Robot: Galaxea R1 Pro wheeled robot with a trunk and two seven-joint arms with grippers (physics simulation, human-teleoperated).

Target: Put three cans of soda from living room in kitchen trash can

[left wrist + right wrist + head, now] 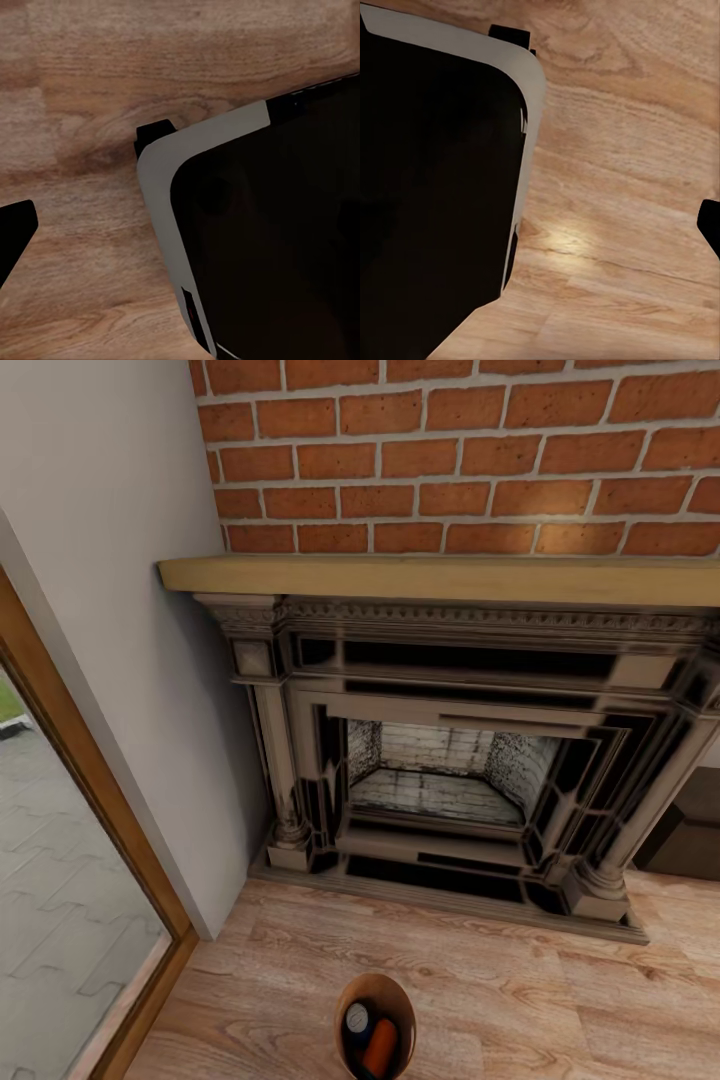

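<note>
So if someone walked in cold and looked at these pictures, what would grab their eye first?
Most striking is the ornate dark fireplace filling the middle of the head view, under a pale wooden mantel and a red brick wall. Next, at the bottom edge on the wood floor, stands the small trash can with an orange soda can and a silvery-topped one inside. On the left, a wood-framed glass door shows grey paving.

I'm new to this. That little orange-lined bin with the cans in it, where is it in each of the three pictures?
Head view: the bin stands at the bottom centre on the wood floor, before the fireplace, holding a dark blue can and an orange can.
Left wrist view: not in it.
Right wrist view: not in it.
Shared landmark: the wood floor, in all three views.
</note>
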